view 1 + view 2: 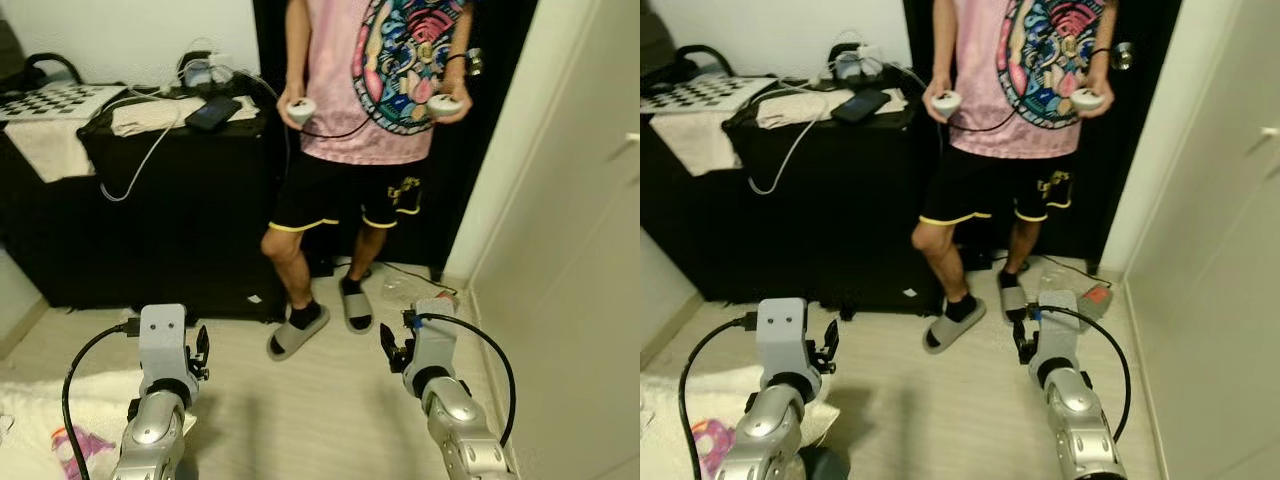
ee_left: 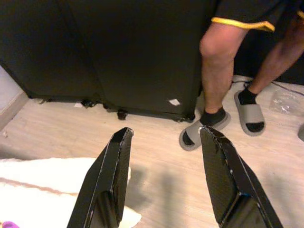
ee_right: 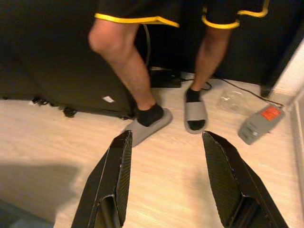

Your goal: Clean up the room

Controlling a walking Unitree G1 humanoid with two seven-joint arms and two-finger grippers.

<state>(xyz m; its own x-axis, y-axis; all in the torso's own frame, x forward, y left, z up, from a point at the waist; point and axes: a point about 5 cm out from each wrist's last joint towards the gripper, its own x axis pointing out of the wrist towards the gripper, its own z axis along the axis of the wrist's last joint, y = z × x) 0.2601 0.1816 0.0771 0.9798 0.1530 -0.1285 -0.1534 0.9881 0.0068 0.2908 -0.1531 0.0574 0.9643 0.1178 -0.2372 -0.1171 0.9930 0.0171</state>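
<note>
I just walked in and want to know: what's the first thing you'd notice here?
A person in a bright pink shirt stands straight ahead, holding a white controller in each hand, beside a black cabinet draped with cables. Low in front, the left claw and right claw both hang open above the wooden floor.

A person point(image 1: 365, 120) in grey slides point(image 1: 298, 331) stands beside a black cabinet point(image 1: 170, 220).
</note>
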